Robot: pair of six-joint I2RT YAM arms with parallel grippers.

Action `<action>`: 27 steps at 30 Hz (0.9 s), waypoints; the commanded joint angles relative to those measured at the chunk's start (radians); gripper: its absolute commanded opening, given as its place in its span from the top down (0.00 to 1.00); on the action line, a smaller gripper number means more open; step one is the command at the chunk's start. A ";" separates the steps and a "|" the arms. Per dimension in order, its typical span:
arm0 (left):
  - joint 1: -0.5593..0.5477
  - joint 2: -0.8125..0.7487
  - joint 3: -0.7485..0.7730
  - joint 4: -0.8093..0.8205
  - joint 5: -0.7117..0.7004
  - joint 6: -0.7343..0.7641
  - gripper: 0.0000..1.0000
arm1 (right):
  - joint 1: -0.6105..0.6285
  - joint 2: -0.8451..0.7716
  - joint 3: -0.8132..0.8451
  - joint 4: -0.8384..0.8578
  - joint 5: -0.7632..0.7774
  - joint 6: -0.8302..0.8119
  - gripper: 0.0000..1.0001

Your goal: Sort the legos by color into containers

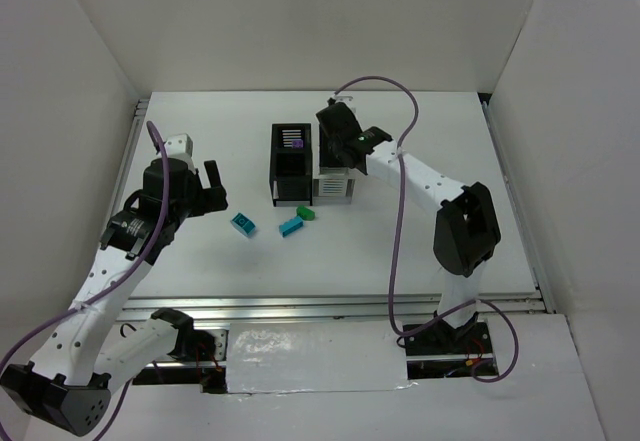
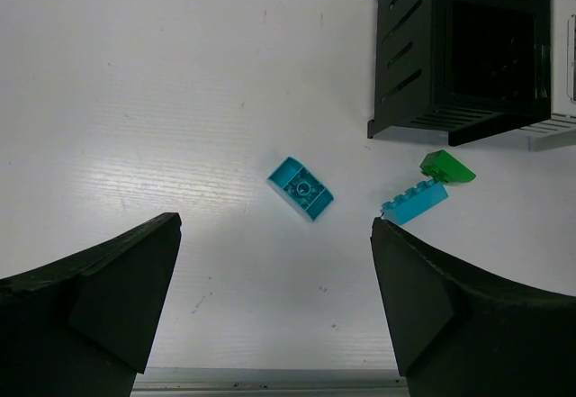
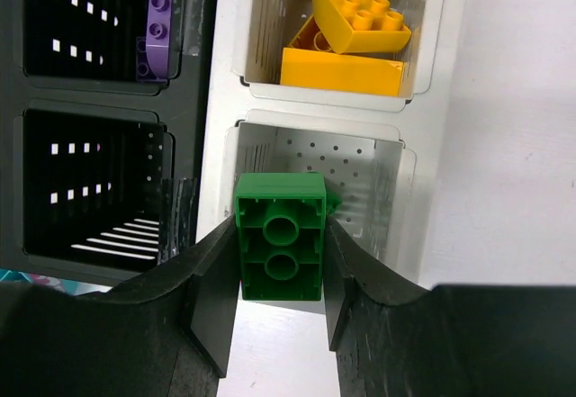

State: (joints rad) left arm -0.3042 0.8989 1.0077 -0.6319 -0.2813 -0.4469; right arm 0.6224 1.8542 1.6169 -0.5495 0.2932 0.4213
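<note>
My right gripper [image 3: 281,271] is shut on a green brick [image 3: 280,236] and holds it over the near white container [image 3: 382,158]; in the top view this gripper [image 1: 338,151] hangs above the container cluster. Yellow-orange bricks [image 3: 346,41] lie in the far white container. A purple brick [image 3: 158,28] lies in the far black container [image 1: 291,141]; the near black container [image 3: 90,190] looks empty. Two teal bricks [image 1: 243,225] [image 1: 291,226] and a small green brick [image 1: 307,214] lie on the table. My left gripper [image 2: 274,262] is open and empty, near the teal brick [image 2: 301,188].
White walls close in the table [image 1: 420,251] at the left, back and right. A metal rail [image 1: 400,306] runs along the near edge. Purple cables loop over both arms.
</note>
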 commanded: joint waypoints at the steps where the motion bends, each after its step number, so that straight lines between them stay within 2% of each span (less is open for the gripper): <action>1: 0.005 -0.014 -0.004 0.037 0.017 0.019 0.00 | 0.005 -0.019 0.026 -0.009 0.026 -0.010 0.61; 5: 0.005 -0.011 -0.004 0.037 0.022 0.020 0.00 | 0.003 -0.047 -0.002 0.003 0.020 -0.009 0.44; 9: 0.005 -0.011 -0.004 0.037 0.022 0.020 0.01 | 0.003 -0.073 -0.014 0.010 0.029 -0.010 0.38; 13: 0.005 -0.009 -0.004 0.037 0.022 0.020 0.00 | 0.008 -0.079 -0.008 -0.006 0.032 -0.009 0.36; 16: 0.005 -0.006 -0.006 0.038 0.025 0.022 0.01 | 0.028 -0.144 -0.063 0.040 -0.009 -0.015 0.37; 21: 0.005 0.018 -0.003 0.040 0.056 0.027 0.00 | 0.117 -0.263 -0.181 0.075 -0.039 -0.007 0.38; 27: 0.005 0.018 -0.004 0.044 0.063 0.027 0.00 | 0.218 -0.264 -0.301 0.143 -0.055 -0.012 0.38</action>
State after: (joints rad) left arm -0.3038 0.9230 1.0077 -0.6243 -0.2356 -0.4435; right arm 0.8062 1.5856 1.3643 -0.4767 0.2459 0.4187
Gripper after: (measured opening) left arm 0.994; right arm 0.620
